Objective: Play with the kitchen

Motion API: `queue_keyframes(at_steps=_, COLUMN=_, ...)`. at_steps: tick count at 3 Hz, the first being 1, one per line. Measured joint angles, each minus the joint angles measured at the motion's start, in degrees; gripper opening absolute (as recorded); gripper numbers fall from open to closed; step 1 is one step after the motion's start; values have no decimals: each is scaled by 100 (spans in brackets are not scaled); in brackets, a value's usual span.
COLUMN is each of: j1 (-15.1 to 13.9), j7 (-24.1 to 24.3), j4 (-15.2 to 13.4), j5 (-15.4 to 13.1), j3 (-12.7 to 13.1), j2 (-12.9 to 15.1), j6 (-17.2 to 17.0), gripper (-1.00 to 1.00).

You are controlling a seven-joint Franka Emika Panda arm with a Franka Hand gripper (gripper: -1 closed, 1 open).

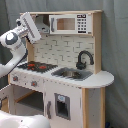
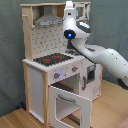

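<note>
Pale wood and white panels: the tall toy kitchen (image 1: 65, 75) fills the centre of both exterior views, its windowed oven door (image 2: 70, 107) hanging open at lower centre of the second.

The white robot arm's gripper (image 1: 31, 27) sits upper left beside the grey hood (image 2: 48, 21); a careless swing could knock the frame. Whether its fingers are apart or together, I cannot tell; nothing is visibly held.

Pale-wood, white kitchen (image 1: 75, 97); black-red hob (image 2: 52, 59)
</note>
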Motion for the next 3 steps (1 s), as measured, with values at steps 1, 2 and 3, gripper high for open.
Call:
queue_keyframes(at_steps=1, j1=1, j7=16, j4=0, j5=0, j3=6, j2=1, j6=-42, gripper=-100)
queue_keyframes(at_steps=2, j1=3, j7=99, j4=5, j5=12, j3=122, j2=1, j6=-516, gripper=-100)
queue_keyframes(at_steps=3, j1=-188, j7=98, j4=38, j5=19, j3=372, j2=254, j6=-923, gripper=-100)
